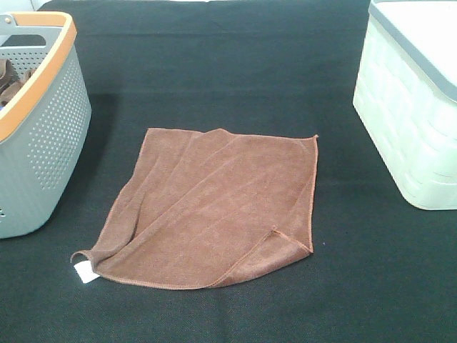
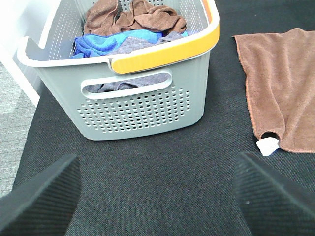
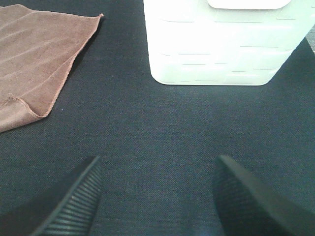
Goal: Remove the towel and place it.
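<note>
Beside the grey basket [image 1: 43, 136], the towel [image 1: 214, 214] lies flat; the left gripper gapes wide, the right only partly, both empty. Pinching its folded corner risks dragging it bunched.

From the high camera I get only part of the grey basket [image 1: 43, 136]; the picture's left edge cuts it off, and its contents barely show. The white bin [image 1: 410, 107] runs off the right edge. I can't read the towel's [image 1: 207, 207] white tag [image 1: 85, 271]. Neither arm shows there.
</note>
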Tool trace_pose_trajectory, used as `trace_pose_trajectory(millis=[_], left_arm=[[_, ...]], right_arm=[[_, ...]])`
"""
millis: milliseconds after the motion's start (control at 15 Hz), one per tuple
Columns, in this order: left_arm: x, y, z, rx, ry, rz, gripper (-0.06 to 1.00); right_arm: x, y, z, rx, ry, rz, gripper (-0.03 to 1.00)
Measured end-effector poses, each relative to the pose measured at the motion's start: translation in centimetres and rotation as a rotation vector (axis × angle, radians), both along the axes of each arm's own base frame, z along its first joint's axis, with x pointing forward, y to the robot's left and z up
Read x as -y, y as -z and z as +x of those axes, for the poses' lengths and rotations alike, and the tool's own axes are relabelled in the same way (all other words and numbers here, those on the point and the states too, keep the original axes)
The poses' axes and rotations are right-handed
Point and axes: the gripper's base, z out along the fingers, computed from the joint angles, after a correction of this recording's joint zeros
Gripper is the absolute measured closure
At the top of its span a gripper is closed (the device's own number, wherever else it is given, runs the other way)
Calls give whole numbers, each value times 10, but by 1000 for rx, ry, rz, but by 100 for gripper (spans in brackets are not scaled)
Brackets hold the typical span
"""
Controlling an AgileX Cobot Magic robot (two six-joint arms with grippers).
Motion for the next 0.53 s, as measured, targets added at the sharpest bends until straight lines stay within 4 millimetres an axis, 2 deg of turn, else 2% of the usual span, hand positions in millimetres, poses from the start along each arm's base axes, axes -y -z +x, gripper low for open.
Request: trace_pose_trajectory(millis=[533], left_arm=[[0,0,0,1,-2,2,14]], right_arm=[[0,1,-16,108,0,-1,35]])
